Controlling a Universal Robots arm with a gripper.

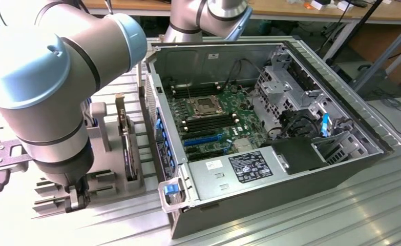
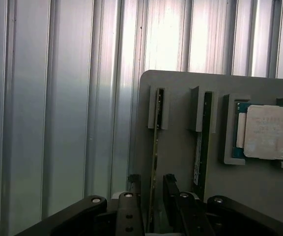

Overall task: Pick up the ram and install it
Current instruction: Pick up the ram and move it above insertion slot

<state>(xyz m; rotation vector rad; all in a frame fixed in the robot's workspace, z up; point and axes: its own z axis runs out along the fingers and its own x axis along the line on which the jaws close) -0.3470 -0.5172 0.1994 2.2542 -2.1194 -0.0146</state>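
Early stage: black end effector, fingers apart, straddling long thin green ram stick upright in grey slotted holder, at the exterior view's left of open computer case; not yet lifted.

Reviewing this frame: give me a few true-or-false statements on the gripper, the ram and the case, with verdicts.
1. The gripper has a finger on either side of one ram in the holder. True.
2. That ram is lifted out of the holder. False: it sits on edge in its slot.
3. A second ram stands in the holder beside it. True.
4. The processor lies between the two rams. False: it lies beyond the second ram, away from the gripper.
5. The case is shut. False: its side is open and the motherboard shows.
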